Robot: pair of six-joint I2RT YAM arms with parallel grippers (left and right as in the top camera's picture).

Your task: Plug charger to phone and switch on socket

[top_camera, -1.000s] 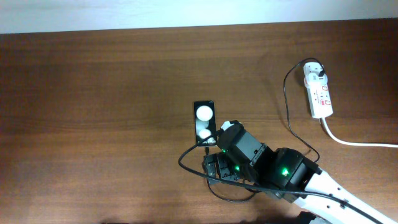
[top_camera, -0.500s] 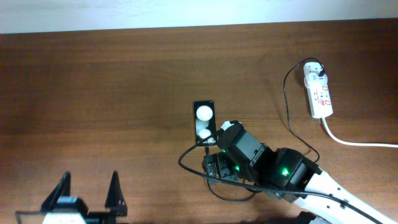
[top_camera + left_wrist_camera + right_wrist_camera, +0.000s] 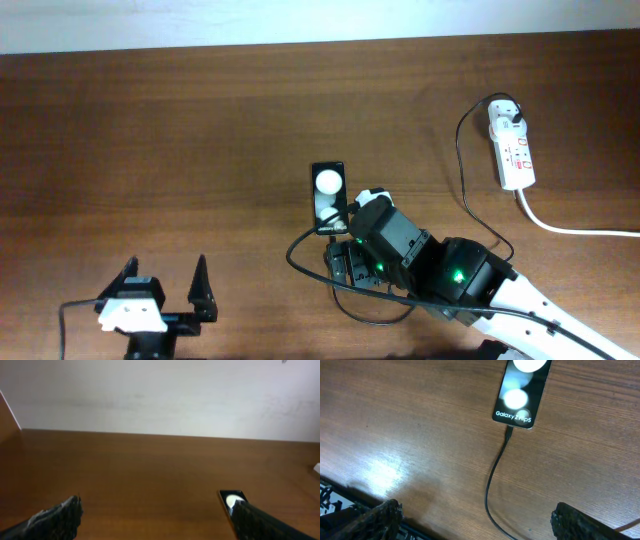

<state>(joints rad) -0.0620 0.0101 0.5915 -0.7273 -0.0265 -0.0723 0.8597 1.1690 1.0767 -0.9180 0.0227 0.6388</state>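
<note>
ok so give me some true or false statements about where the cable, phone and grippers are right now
1. The charger runs up to the lettered end of the phone. True.
2. The right gripper is shut on the cable. False: its jaws are open and hold nothing.
3. The left gripper is over the phone. False: it is open near the front left of the table, well apart from the phone.
4. The white plug head sits at one end of the socket. True.
5. The socket touches the phone. False: it lies far off at the table's right side.
</note>
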